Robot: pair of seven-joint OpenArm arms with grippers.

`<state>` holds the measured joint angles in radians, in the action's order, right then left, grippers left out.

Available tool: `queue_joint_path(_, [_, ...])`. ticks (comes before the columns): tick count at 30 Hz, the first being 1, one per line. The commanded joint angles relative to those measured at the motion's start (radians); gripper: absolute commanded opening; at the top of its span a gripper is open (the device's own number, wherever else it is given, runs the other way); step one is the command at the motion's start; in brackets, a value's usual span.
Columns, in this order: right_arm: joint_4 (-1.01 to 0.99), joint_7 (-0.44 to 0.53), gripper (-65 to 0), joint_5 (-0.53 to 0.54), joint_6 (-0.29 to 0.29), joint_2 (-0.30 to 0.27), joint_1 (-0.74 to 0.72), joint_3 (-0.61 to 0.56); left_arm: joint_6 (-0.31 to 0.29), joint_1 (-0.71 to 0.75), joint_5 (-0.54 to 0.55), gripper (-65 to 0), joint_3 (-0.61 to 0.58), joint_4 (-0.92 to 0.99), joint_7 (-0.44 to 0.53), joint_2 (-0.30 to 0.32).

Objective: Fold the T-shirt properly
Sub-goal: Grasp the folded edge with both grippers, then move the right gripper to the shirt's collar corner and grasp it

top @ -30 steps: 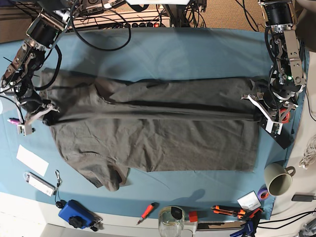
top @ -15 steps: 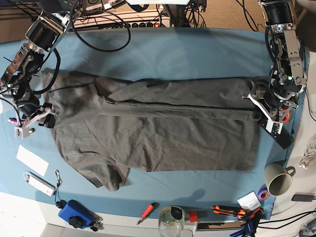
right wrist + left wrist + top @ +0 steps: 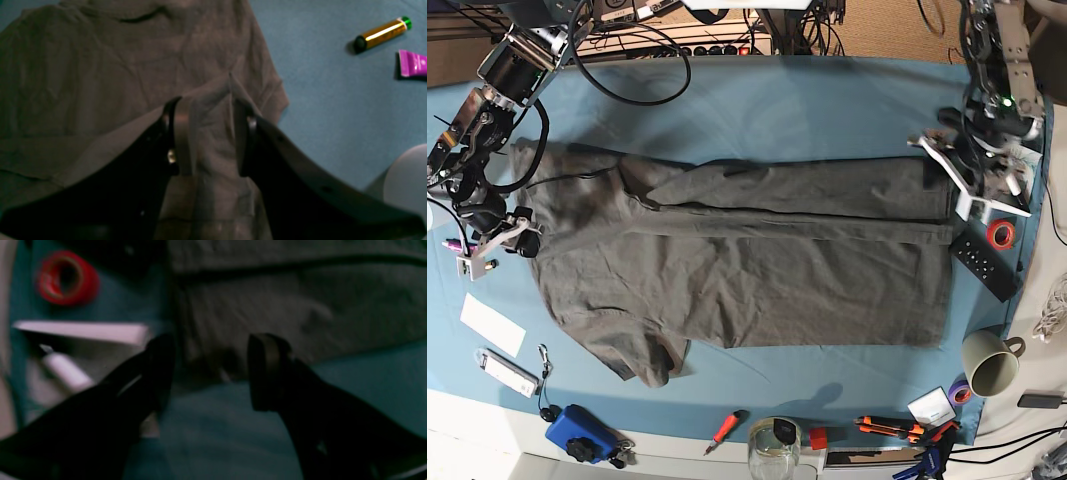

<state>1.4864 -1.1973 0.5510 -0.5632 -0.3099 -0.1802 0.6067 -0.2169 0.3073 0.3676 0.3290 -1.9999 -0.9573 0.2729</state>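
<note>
Your T-shirt (image 3: 737, 265) lies flat across the blue cloth (image 3: 777, 105), one long edge folded in, and both grippers, left (image 3: 208, 371) and right (image 3: 206, 133), hang open, gripping nothing.

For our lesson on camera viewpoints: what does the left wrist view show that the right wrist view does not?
Left wrist only: a red tape roll, a white strip and the open left gripper over the T-shirt's hem.

Right wrist only: a gold tube, a purple tube and the open right gripper.

Both: the T-shirt on blue cloth.
</note>
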Motion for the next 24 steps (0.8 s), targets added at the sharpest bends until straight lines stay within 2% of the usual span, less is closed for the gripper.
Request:
queue_joint_path(1, [0.017, 0.017, -46.0, 0.016, 0.004, -0.020, -0.019, 0.004, -0.001, -0.008, 0.007, -29.8, 0.003, -0.018, 0.031, -0.005])
queue_joint_path(7, [0.017, -0.003, -46.0, 0.005, 0.004, -0.020, -0.019, 0.004, 0.000, -0.011, -0.005, -29.8, 0.003, -0.010, 0.055, -0.068])
queue_joint_path(12, [0.017, -0.003, -46.0, 0.006, 0.004, -0.023, -0.019, 0.004, 0.065, -0.024, -0.089, -29.8, 0.009, 0.029, 0.066, -0.076])
queue_joint_path(16, [0.017, -0.003, -46.0, 0.006, 0.004, -0.023, -0.019, 0.004, 0.065, -0.045, -0.083, -30.0, 0.013, 0.084, 0.059, -0.077])
queue_joint_path(19, [0.017, -0.008, -46.0, 0.006, 0.004, -0.023, -0.019, 0.004, 0.063, -0.066, -0.036, -30.0, 0.013, 0.154, 0.048, -0.077])
queue_joint_path(24, [0.017, -0.042, -46.0, 0.044, 0.031, -0.041, -0.019, 0.006, 0.036, -0.094, 0.007, -31.7, 0.013, 0.217, 0.010, -0.076])
